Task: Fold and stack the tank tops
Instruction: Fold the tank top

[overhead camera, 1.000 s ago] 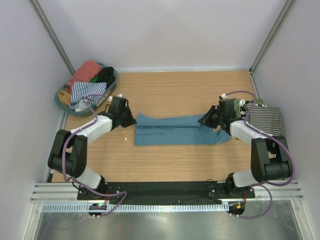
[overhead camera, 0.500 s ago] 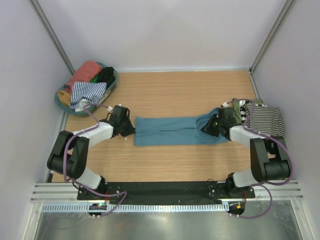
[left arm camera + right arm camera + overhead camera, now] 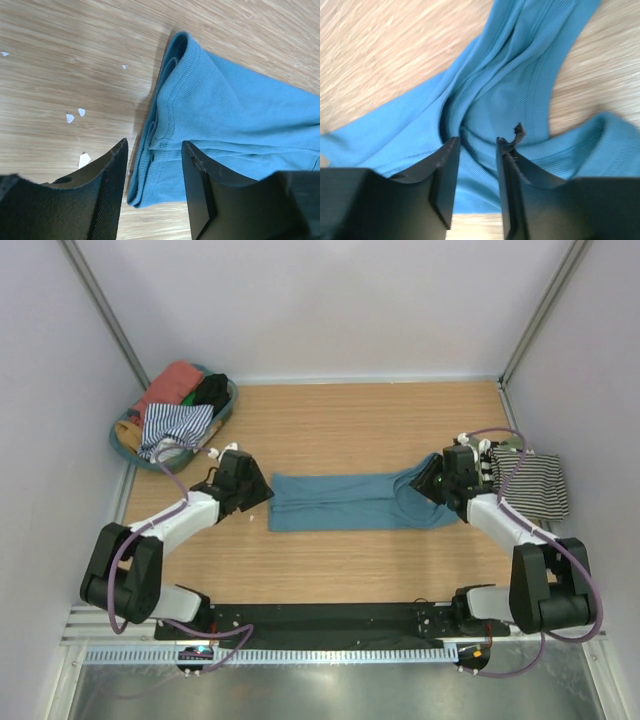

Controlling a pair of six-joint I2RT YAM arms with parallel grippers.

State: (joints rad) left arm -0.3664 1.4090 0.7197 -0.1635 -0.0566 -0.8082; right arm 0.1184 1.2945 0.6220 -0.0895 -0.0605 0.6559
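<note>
A teal blue tank top (image 3: pixel 350 502) lies folded into a long narrow strip across the middle of the wooden table. My left gripper (image 3: pixel 262 490) is open just over its left end. In the left wrist view the folded hem (image 3: pixel 240 110) shows between and beyond the open gripper (image 3: pixel 154 150). My right gripper (image 3: pixel 425 480) is open over the strap end. In the right wrist view the bunched straps (image 3: pixel 510 100) lie under the gripper (image 3: pixel 477 145), and neither jaw grips cloth. A folded black-and-white striped top (image 3: pixel 535 483) lies at the right edge.
A round teal basket (image 3: pixel 231 400) at the back left holds striped, coral, black and mustard cloth. A bit of olive cloth (image 3: pixel 512 446) shows by the striped top. Small white scraps (image 3: pixel 70 118) lie on the wood near my left gripper. Walls close in on three sides.
The teal top's far edge has been folded over, making the strip narrower. Both grippers have let go, and the right one has drawn slightly outward.
</note>
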